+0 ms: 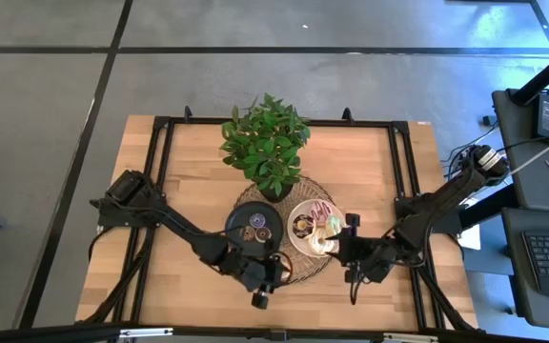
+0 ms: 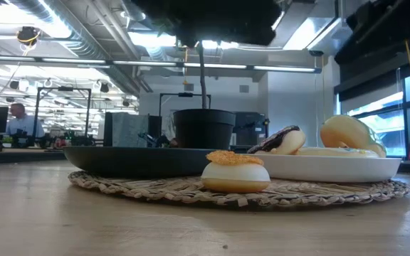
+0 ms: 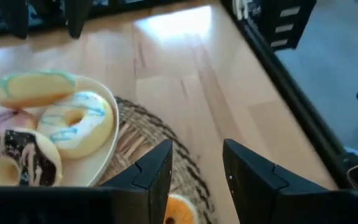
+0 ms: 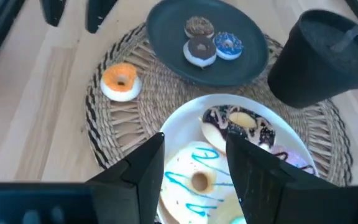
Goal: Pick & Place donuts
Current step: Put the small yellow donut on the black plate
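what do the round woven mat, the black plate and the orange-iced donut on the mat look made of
Round woven mat: looks like dried grass or straw, coiled strands, matte. Round black plate: likely matte plastic or ceramic, smooth, no shine. Orange-iced donut: seems a plastic or foam toy, smooth uniform icing.

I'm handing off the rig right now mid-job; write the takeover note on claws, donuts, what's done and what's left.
Left claw: open, empty, over the woven mat, above the orange donut.
Right claw: open, empty, above the white plate.
Black plate holds three donuts.
White plate holds several, including a blue-drizzled one and a chocolate-iced one.
Left, likely: the orange donut lies alone on the mat, on neither plate.
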